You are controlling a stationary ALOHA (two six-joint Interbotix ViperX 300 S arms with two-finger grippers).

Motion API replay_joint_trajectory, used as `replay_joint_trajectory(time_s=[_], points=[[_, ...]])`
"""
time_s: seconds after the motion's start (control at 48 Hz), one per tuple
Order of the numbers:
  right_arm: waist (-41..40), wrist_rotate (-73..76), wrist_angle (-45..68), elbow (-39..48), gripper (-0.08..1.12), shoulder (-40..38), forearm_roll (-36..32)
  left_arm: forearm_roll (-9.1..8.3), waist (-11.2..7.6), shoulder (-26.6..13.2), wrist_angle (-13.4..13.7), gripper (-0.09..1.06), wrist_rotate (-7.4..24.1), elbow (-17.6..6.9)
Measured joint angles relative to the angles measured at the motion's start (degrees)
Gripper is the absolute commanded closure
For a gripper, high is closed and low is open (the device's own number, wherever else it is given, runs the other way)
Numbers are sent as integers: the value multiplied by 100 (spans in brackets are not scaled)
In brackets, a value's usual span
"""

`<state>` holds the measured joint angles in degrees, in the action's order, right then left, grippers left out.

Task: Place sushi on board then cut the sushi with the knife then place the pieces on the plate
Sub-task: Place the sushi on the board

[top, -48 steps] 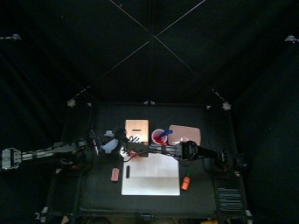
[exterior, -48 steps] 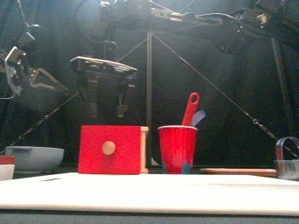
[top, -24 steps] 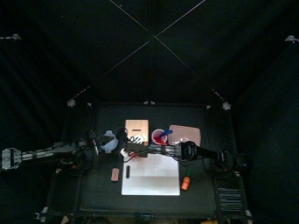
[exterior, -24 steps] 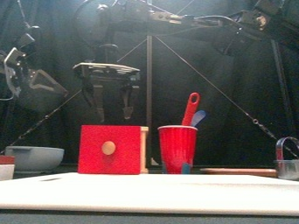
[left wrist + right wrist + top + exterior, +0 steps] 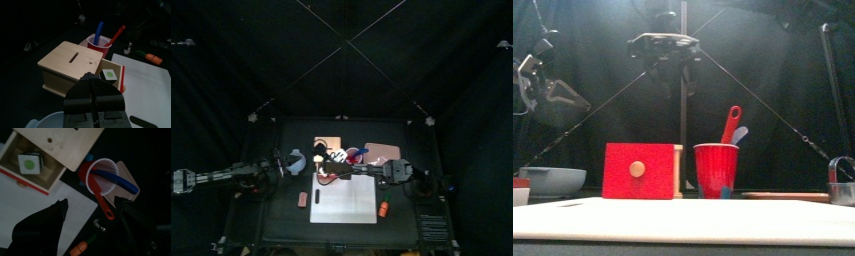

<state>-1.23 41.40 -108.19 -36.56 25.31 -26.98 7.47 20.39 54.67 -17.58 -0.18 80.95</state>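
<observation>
Overhead, the right gripper (image 5: 93, 203) hangs high with its jaws spread wide and empty. Below it stands the red cup (image 5: 100, 170), and the red knife (image 5: 100, 195) and blue knife (image 5: 117, 180) show between the jaws. Off to one side of it, the sushi (image 5: 28, 162) sits inside the open drawer of the wooden box (image 5: 60, 143). The left gripper (image 5: 97, 80) is closed on nothing, with the sushi just past its tips. The white board (image 5: 150, 80) lies beside it on the counter (image 5: 285, 225).

only one end of the sushi roll (image 5: 28, 162) shows in the drawer (image 5: 43, 175); the bowl (image 5: 553, 180) is cut off.
</observation>
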Motion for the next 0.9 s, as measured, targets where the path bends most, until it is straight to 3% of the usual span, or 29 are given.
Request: replay_joint_trajectory(time_s=[0.146,0.458,0.667,0.896], points=[[-18,281,773,809,3,-466,264,88,18,-9,0,81,0,-18],[-105,193,1749,1503,3,-510,703,123,53,-9,0,81,9,-53],[-211,923,3586,2698,3,-923,1028,132,211,0,0,81,9,-88],[-193,1099,4263,2479,3,-606,1090,158,264,0,0,81,9,-97]])
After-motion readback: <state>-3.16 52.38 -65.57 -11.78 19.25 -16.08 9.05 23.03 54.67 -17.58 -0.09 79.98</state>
